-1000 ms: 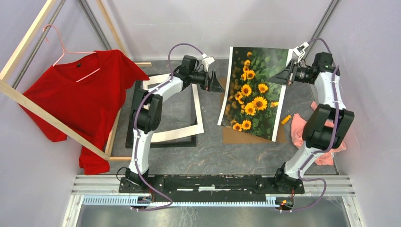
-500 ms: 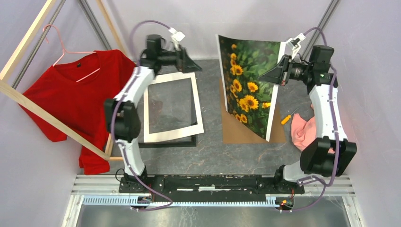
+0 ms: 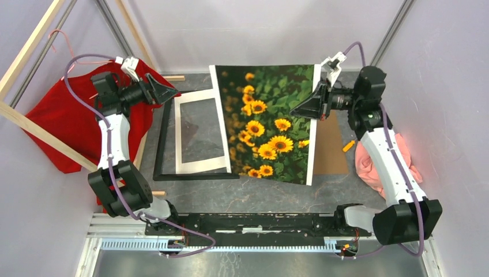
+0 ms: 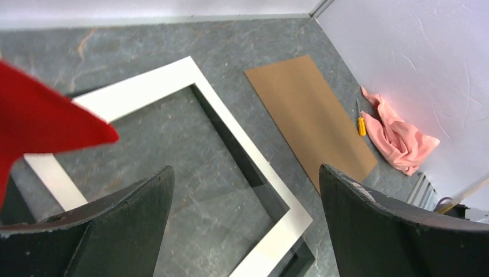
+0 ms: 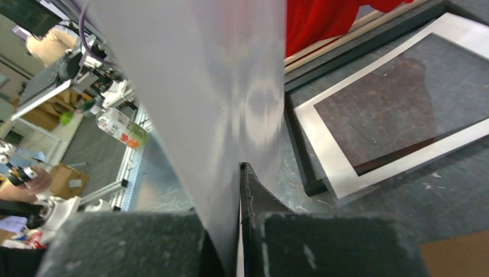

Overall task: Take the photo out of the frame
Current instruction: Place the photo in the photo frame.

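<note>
Photo (image 3: 265, 130) out of frame (image 3: 196, 176), held up by right pincer (image 3: 316, 103); left pincer (image 3: 164, 91) gaping wide, empty.
Right pincer clamped tight on photo's white edge nr top corner. Sheet hangs tilted above counter (image 3: 259, 196), btwn white mat (image 3: 199, 165) and brown backing board (image 3: 331, 147). Left pincer up by red shirt (image 3: 57, 121), well apart from photo. Handling, my read: thin, light, floppy, glossy print, prob. slick and quick to crease. A 1-edge grip lets it sway, so hold the white margin, not the picture face, ideally w/ a 2nd hold on far edge. Hidden: photo covers frame's right side and mat's right strip. Can't tell if its low edge touches counter. Right wrist view shows the sheet's pale back.
</note>
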